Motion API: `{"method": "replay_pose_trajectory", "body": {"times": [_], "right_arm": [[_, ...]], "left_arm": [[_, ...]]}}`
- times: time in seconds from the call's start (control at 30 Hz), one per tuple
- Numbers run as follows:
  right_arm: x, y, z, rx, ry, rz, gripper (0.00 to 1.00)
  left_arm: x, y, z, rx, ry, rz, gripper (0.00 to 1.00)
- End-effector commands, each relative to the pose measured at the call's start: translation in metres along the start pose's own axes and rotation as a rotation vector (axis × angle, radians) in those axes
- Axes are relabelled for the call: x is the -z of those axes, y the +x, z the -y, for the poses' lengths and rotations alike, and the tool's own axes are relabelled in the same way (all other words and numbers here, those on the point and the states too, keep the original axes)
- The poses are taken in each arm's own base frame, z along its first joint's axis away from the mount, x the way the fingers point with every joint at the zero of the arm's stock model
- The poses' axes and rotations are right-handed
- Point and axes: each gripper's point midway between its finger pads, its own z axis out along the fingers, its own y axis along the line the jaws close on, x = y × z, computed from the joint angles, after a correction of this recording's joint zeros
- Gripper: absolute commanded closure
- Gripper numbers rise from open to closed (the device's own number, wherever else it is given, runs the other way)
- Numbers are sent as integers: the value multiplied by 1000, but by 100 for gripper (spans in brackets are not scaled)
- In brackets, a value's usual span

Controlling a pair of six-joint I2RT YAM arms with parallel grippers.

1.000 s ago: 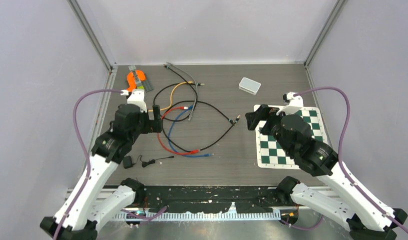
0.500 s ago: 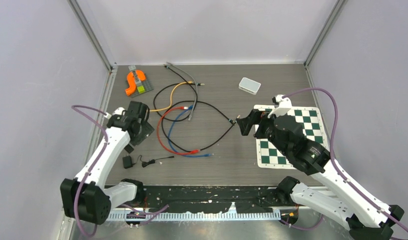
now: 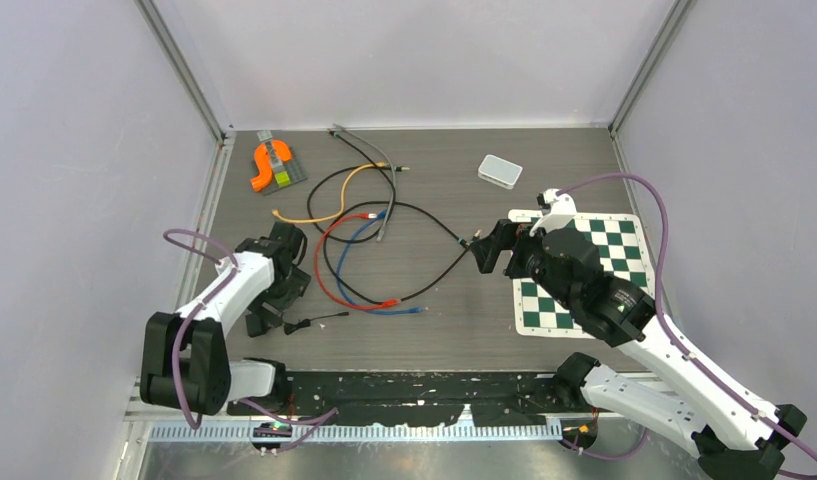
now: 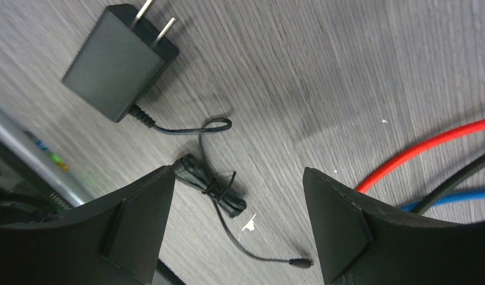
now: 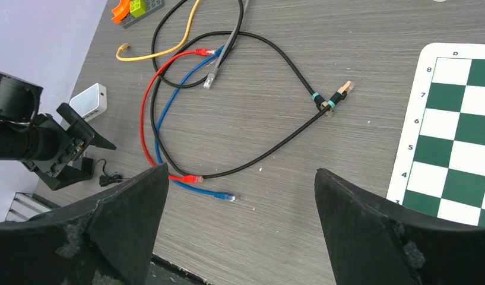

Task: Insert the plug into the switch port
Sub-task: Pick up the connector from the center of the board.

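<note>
The white switch box (image 3: 500,171) lies at the back right of the table, away from both grippers. Several network cables lie tangled mid-table: red with a plug (image 5: 195,178), blue with a plug (image 5: 228,196), and black with a tan plug (image 5: 345,88). A black power adapter (image 4: 118,62) with a bundled cord (image 4: 210,187) and a barrel plug (image 4: 299,261) lies at the near left. My left gripper (image 4: 238,178) is open and empty just above that cord. My right gripper (image 5: 241,178) is open and empty, high above the cable tangle, near the tan plug (image 3: 471,241).
A green-and-white chessboard mat (image 3: 584,270) lies under the right arm. An orange and green brick piece on a grey plate (image 3: 274,165) sits at the back left. Orange (image 3: 329,200) and grey (image 3: 384,215) cables lie behind the tangle. Black tape lines the front edge (image 3: 414,405).
My left arm has swung back and down to the near left, from beside the cable tangle to over the power adapter cord. My right gripper has shifted slightly left, toward the tan plug.
</note>
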Motion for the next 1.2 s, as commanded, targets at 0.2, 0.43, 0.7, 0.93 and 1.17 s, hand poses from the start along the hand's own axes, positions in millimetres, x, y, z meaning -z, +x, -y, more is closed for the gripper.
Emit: {"method": "replay_pose_trajectory", "body": {"times": [0.2, 0.43, 0.7, 0.93, 1.17], "right_arm": [[0, -11, -11, 7, -43, 32, 0], [0, -14, -15, 47, -65, 43, 0], [2, -10, -16, 29, -98, 55, 3], [15, -18, -24, 43, -164, 99, 5], [28, -25, -19, 49, -167, 138, 5]], "left_arm": [[-4, -12, 23, -92, 83, 95, 16], [26, -28, 36, -194, 221, 204, 17], [65, -31, 119, -523, 594, 299, 16], [46, -38, 155, -719, 519, 278, 17], [37, -29, 200, -885, 562, 191, 26]]}}
